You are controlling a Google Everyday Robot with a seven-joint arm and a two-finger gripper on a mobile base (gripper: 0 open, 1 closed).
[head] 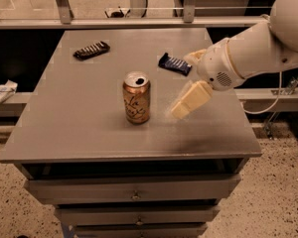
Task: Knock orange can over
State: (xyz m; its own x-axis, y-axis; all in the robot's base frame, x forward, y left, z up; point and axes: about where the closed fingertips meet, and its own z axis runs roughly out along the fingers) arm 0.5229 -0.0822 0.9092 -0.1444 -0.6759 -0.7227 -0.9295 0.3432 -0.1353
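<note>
Standing upright mid-bench, orange can [136,97] is not yet knocked. Cream gripper [181,111] hangs near it, not touching, low over the bench [64,133]; fingers are wide open. The sideways push is left to do.

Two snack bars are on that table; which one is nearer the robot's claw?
The blue-wrapped bar, just behind the gripper, which hangs right of the orange can. The dark bar lies far off at the back left of the table.
</note>
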